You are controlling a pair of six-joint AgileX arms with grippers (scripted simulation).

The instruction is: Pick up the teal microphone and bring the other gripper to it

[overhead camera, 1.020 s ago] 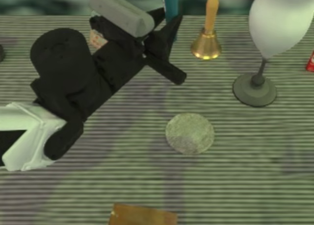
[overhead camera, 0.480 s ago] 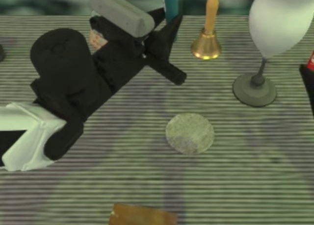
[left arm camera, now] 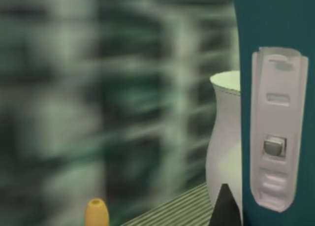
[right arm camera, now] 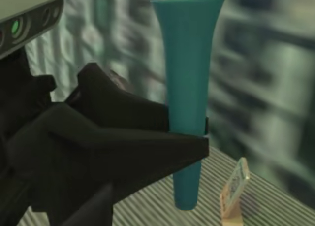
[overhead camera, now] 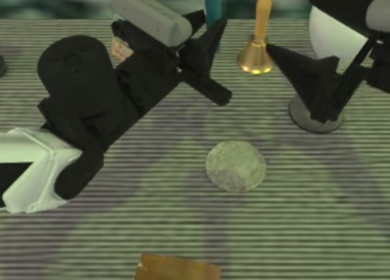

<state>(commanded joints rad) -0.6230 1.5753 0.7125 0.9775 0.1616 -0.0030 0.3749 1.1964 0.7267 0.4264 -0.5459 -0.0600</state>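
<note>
Left end effector (overhead camera: 207, 33) clamping teal microphone (overhead camera: 212, 5)

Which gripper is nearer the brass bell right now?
Right. The right gripper has a fingertip just beside the brass bell; the left gripper, clamped on the teal microphone, sits farther off.

Teal microphone (right arm camera: 186, 88) with white switch strip (left arm camera: 276, 154); black grippers (overhead camera: 204, 33) (overhead camera: 317, 88); brass bell (overhead camera: 256, 54), orange-tan handle; grey-green striped table (overhead camera: 292, 219); speckled grey disc (overhead camera: 236, 165).
</note>
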